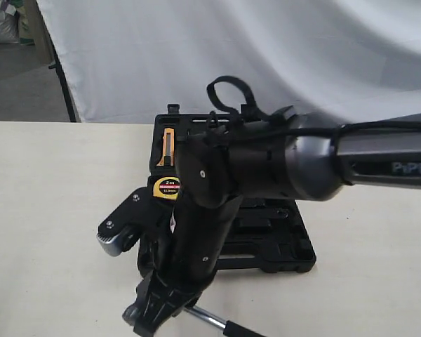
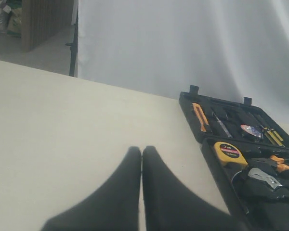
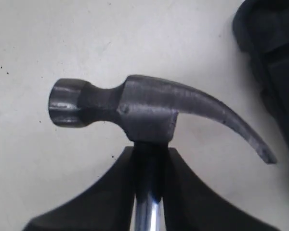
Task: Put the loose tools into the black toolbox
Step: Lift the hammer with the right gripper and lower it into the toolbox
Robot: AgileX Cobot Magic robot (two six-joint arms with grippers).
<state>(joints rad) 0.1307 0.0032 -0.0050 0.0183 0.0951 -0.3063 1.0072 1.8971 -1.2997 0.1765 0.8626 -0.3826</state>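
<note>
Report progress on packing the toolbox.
Done: black toolbox lies open on the table. In hand: right gripper clamps the claw hammer just below its head, outside the box. Left gripper shut, empty. Left: hammer into the box; other loose tools unclear.

Yellow tape measure [image 2: 229,152], orange utility knife [image 2: 200,117], white backdrop [image 2: 183,38], beige table [image 2: 62,120].

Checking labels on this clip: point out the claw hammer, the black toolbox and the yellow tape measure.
claw hammer [image 3: 144,108], right wrist view, middle of steel head.
black toolbox [image 1: 298,256], exterior view, bare corner of case.
yellow tape measure [image 2: 229,152], left wrist view, labelled top face.
</note>
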